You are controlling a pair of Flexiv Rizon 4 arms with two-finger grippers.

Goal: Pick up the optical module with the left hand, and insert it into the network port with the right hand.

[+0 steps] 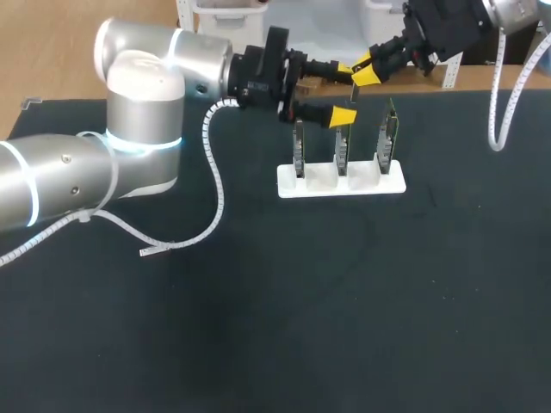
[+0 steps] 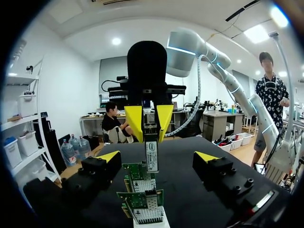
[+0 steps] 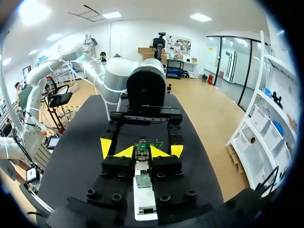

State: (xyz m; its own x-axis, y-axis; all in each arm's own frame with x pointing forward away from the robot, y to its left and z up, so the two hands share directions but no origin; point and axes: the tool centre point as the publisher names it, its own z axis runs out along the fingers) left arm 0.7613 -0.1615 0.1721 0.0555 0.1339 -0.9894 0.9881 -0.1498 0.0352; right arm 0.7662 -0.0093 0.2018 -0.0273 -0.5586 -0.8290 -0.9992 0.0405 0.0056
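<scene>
From where I stood, the left arm (image 2: pixel 157 159) was the biggest thing over the black table (image 1: pixel 258 327). Its fingers were spread wide and touched nothing, one to each side of the optical module (image 2: pixel 152 156). The right gripper (image 2: pixel 149 127) hung in from above with its yellow tips clenched on the module's upper end. It held the module upright in the air over the white holder (image 1: pixel 288 185) and its three network cards (image 1: pixel 342 153), roughly above the middle one; whether it touched that card I could not tell. The module struck me as light and rigid, with a smooth metal shell likely to slip or twist under a loose pinch and probably delicate at its plug end. The flat sides near the top seemed the right place to grip. It looked a slim silvery bar with a pale label down its face.
</scene>
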